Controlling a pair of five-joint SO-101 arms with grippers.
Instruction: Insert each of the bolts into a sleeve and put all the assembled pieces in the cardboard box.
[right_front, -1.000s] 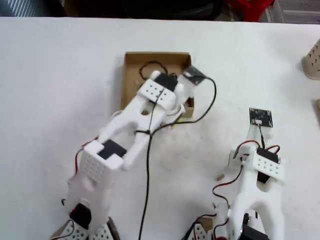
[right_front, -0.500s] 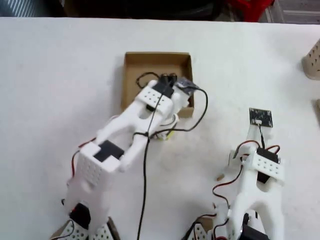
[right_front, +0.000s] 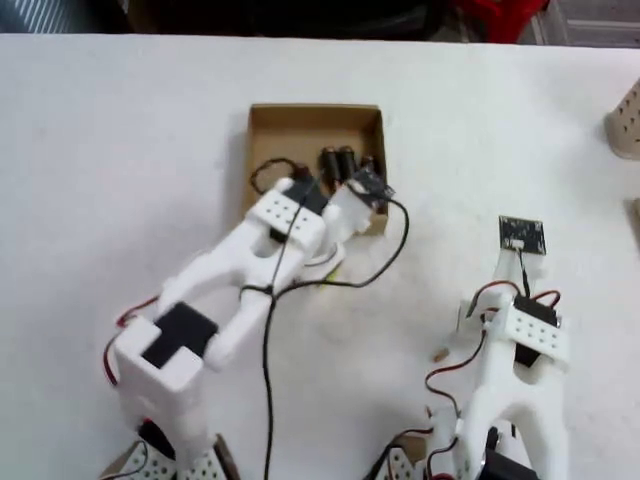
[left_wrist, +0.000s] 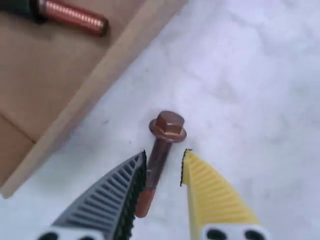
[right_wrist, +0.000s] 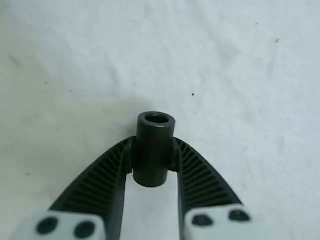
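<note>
A copper bolt (left_wrist: 165, 135) lies on the white table just outside the cardboard box (left_wrist: 100, 85). My left gripper (left_wrist: 163, 159) stands open around its shank; the grey finger touches it and the yellow finger (left_wrist: 205, 180) is a little apart. Inside the box lies an assembled piece (left_wrist: 70, 15), copper thread sticking out of a dark sleeve. From above, three dark assembled pieces (right_front: 338, 160) rest in the box (right_front: 290, 130), with the left arm (right_front: 290, 215) at its near edge. My right gripper (right_wrist: 153, 146) is shut on an upright black sleeve (right_wrist: 155, 135) above the table.
The right arm (right_front: 515, 340) stands at the front right. A small brown piece (right_front: 438, 353) lies on the table beside it. A beige object (right_front: 625, 125) sits at the right edge. The left arm's black cable (right_front: 390, 245) loops near the box.
The left arm has drawn back from over the box toward the table's front, uncovering the dark pieces in the box. The right arm has kept still.
</note>
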